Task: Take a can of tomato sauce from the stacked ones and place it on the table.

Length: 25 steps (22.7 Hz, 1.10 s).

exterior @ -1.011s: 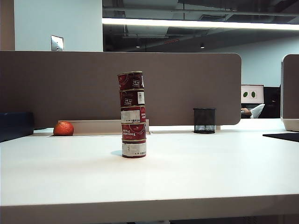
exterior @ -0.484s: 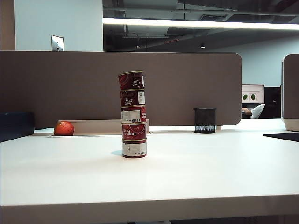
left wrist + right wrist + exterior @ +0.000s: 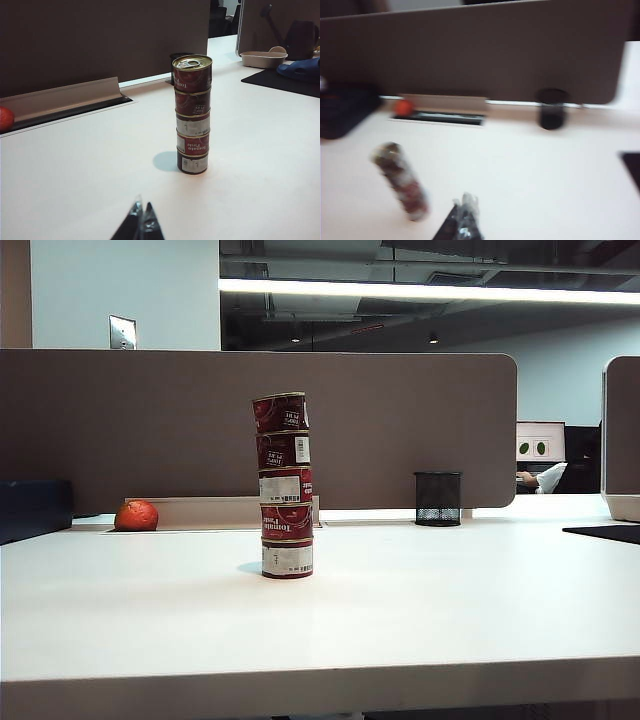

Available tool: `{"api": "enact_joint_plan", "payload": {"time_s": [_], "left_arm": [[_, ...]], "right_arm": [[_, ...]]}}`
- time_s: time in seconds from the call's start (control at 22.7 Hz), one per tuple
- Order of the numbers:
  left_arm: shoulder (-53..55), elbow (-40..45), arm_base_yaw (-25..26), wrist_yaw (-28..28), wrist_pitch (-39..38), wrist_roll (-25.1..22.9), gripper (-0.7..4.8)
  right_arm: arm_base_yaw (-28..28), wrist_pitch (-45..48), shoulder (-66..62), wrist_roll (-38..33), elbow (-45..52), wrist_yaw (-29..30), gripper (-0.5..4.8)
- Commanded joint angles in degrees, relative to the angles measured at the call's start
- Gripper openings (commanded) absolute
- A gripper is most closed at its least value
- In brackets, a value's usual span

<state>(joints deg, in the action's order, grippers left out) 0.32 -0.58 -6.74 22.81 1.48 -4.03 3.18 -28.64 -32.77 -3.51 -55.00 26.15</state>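
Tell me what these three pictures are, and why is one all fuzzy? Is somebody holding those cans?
They come from a robot with two arms. One camera stands off to the side and looks across the white table. The other two cameras ride on the arms' wrists, so they see what each arm sees.

On the table stands a tower of five red tomato cans, one on top of another. The top can is the one the robot should lift off and put on the table. Behind them lie an orange fruit and a black mesh cup, in front of a brown wall.

The dark points low in the wrist pictures are the tools for grabbing: the left tool and the right tool. Both are shut and hold nothing. The right picture is fuzzy because of blur; there the tower looks tilted.
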Motion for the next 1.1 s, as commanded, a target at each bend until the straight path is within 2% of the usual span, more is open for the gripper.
{"api": "enact_joint_plan", "payload": {"time_s": [0.04,0.18,0.26,0.44,0.48,0.53,0.57,0.7,0.75,0.84,1.1], "left_arm": [[0.0,-0.2,0.0,0.4,0.8,0.2,-0.06],[0.0,-0.2,0.0,0.4,0.8,0.2,-0.06],[0.0,-0.2,0.0,0.4,0.8,0.2,-0.06],[0.0,-0.2,0.0,0.4,0.8,0.2,-0.06],[0.0,-0.2,0.0,0.4,0.8,0.2,-0.06],[0.0,-0.2,0.0,0.4,0.7,0.2,-0.06],[0.0,-0.2,0.0,0.4,0.7,0.2,-0.06],[0.0,-0.2,0.0,0.4,0.7,0.2,-0.06],[0.0,-0.2,0.0,0.4,0.7,0.2,-0.06],[0.0,-0.2,0.0,0.4,0.7,0.2,-0.06],[0.0,-0.2,0.0,0.4,0.7,0.5,-0.06]], "right_arm": [[-0.3,-2.0,-6.8,-3.2,-9.0,8.9,0.24],[-3.0,-2.9,-12.3,-4.5,-15.8,10.1,0.35],[-6.7,-3.3,-17.0,-4.5,-20.0,10.0,1.01],[-13.2,-3.2,-22.3,-4.5,-22.6,9.9,1.19],[-16.8,-2.8,-24.6,-4.4,-22.7,9.8,1.75],[-17.8,-2.7,-25.3,-4.4,-22.7,9.8,2.09],[-20.8,-2.6,-27.9,-4.5,-22.7,9.8,2.93],[-24.8,-2.1,-32.3,-4.4,-22.7,9.0,3.14],[-26.6,-1.3,-34.4,-4.4,-22.7,7.3,3.81],[-28.3,0.0,-36.9,-4.4,-22.7,5.2,4.69],[-31.4,4.3,-44.5,-4.4,-22.7,0.7,4.79]]}}
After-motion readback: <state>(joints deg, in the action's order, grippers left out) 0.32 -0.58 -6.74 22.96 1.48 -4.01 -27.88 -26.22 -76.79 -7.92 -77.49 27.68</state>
